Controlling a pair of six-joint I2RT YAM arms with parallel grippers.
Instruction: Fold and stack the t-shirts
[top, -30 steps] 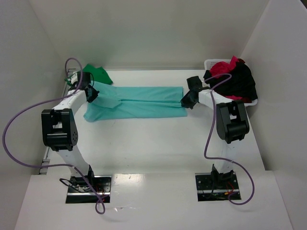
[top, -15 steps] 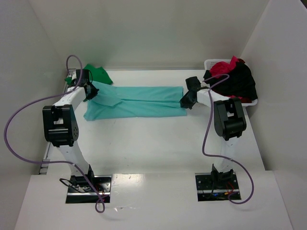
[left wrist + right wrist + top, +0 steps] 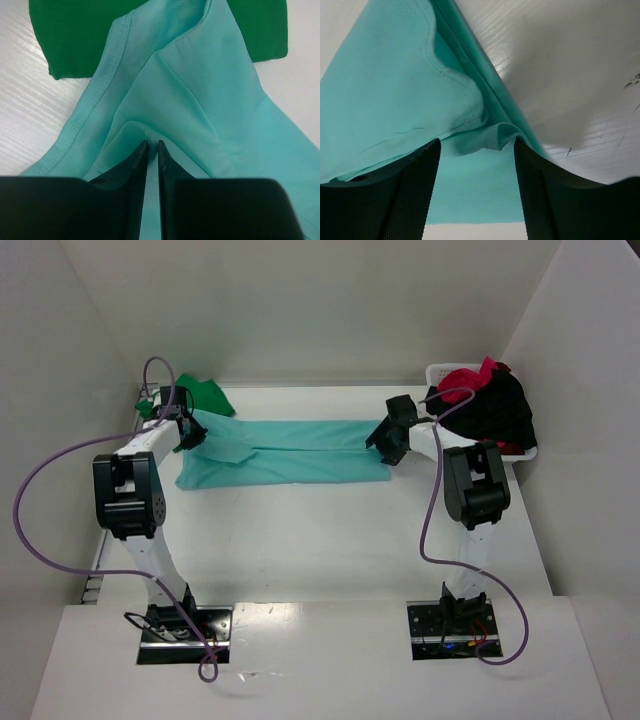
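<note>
Both arms have drawn slightly back toward the far side of the table (image 3: 330, 530), and the right gripper (image 3: 383, 443) has gone from pressed together to spread wide. It now hangs over the right end of the teal t-shirt (image 3: 285, 450). Its wrist view shows a rumpled fold of teal cloth lying loose between the parted fingers, with nothing gripped.

The left gripper (image 3: 190, 433) sits at the shirt's left end. Its fingers (image 3: 142, 160) are nearly together with only a thin slit between them, and the fabric rises in a ridge at their tips. I cannot tell whether any cloth is caught there.

The teal shirt lies across the far middle of the table as a long flat band, apparently folded lengthwise. By my judgement the crosswise folds are left to do.

A dark green t-shirt (image 3: 205, 395) lies at the far left corner, just beyond the teal one and partly under its edge. A red t-shirt (image 3: 465, 380) and a black t-shirt (image 3: 505, 410) are heaped unfolded in the white basket (image 3: 437, 371) at far right, so most of the task remains.
</note>
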